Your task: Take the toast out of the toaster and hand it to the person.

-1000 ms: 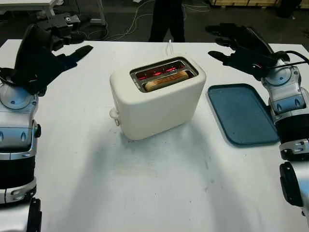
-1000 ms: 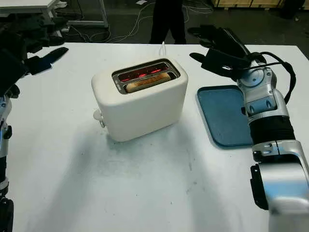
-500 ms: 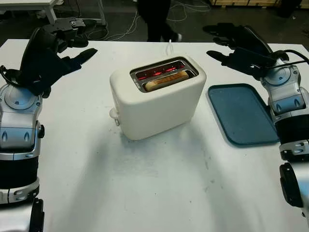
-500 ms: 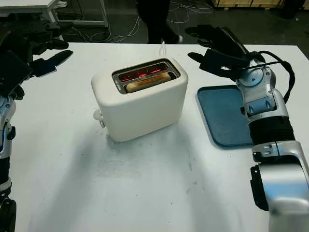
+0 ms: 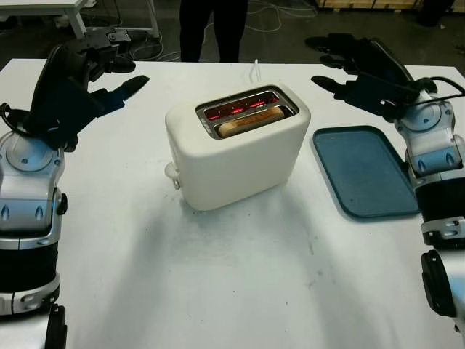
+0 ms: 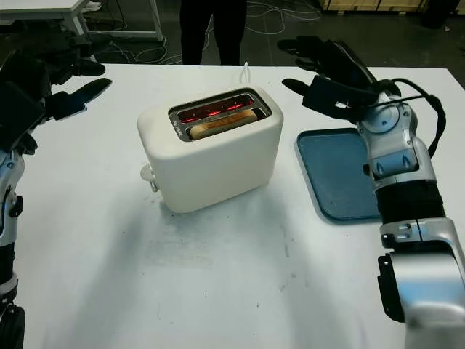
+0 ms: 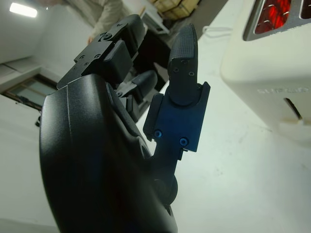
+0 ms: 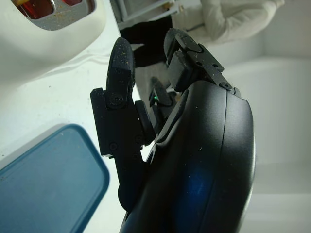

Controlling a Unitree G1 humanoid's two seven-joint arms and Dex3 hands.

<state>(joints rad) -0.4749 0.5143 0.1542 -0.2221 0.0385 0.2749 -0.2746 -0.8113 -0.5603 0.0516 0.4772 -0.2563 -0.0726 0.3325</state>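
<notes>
Toast (image 5: 251, 121) in toaster (image 5: 236, 149) on white table (image 5: 218, 283); left hand (image 5: 80, 83), right hand (image 5: 363, 69) open, raised; dark floor behind.

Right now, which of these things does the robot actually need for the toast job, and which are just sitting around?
Needed:
toast, in the toaster's near slot
toaster
left hand, open, raised left of the toaster
right hand, open, raised above the tray

Just there:
person beyond the table
blue tray
</notes>
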